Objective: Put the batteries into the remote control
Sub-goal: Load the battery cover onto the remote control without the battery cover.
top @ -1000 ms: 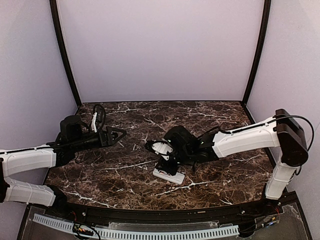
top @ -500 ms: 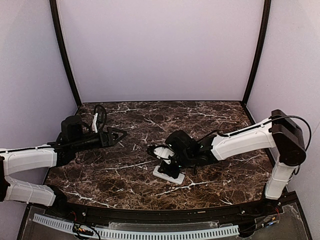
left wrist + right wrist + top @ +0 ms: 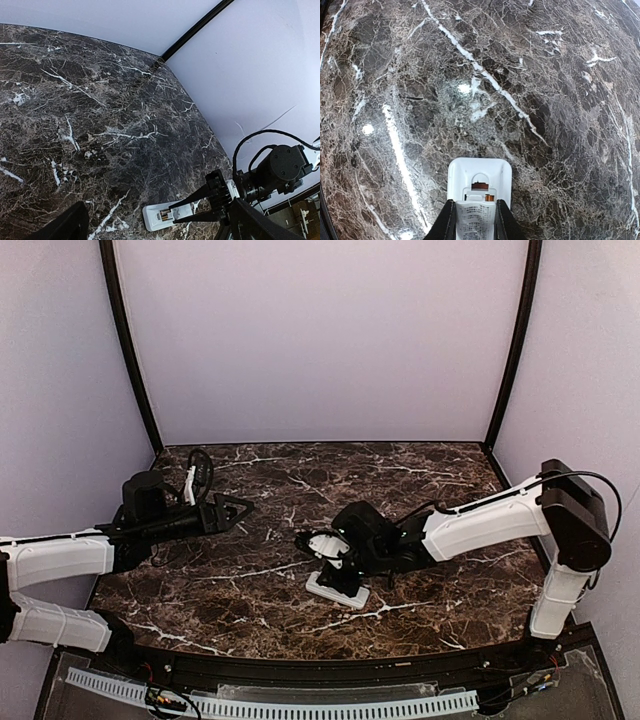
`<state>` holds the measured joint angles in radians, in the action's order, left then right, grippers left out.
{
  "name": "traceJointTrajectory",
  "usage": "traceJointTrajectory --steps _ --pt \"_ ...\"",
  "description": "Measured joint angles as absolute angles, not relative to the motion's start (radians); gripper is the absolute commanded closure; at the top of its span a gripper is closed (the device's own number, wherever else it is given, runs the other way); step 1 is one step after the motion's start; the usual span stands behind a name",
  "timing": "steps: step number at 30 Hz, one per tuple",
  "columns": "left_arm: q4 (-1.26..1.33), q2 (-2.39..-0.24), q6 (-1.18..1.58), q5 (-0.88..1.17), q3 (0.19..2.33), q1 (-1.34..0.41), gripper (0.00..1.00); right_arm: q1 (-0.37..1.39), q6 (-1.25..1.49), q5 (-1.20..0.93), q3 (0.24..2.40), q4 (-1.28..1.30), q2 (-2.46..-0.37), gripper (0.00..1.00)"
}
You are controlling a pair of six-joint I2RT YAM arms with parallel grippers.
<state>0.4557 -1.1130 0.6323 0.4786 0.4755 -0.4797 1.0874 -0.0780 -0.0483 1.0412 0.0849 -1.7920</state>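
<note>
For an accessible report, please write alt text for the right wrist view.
A small white plastic remote control lies on a dark marble table, its open compartment showing reddish-brown battery ends; the right hand's black fingers frame it from below.

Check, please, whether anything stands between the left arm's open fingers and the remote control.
Nothing lies on the marble table between the left gripper and the remote control. However, the right gripper sits directly over the remote, its fingers hiding much of its back.

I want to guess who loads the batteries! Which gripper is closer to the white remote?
Right. The right gripper is directly over the small white rectangular plastic remote control; the left gripper hovers open, far off toward the robot's left.
</note>
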Motion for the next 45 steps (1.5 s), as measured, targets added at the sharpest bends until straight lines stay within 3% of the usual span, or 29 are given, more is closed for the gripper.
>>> traceJointTrajectory --steps 23,32,45 --pt "0.456 -1.12 0.632 0.478 0.476 -0.48 0.02 1.072 -0.077 -0.078 1.035 0.073 -1.802 0.92" --pt "0.456 -1.12 0.632 0.478 0.476 -0.48 0.01 1.072 -0.073 -0.079 1.029 0.067 -1.802 0.78" --pt "0.456 -1.12 0.632 0.478 0.476 -0.48 0.02 1.072 -0.069 -0.079 1.022 0.056 -1.802 0.74"
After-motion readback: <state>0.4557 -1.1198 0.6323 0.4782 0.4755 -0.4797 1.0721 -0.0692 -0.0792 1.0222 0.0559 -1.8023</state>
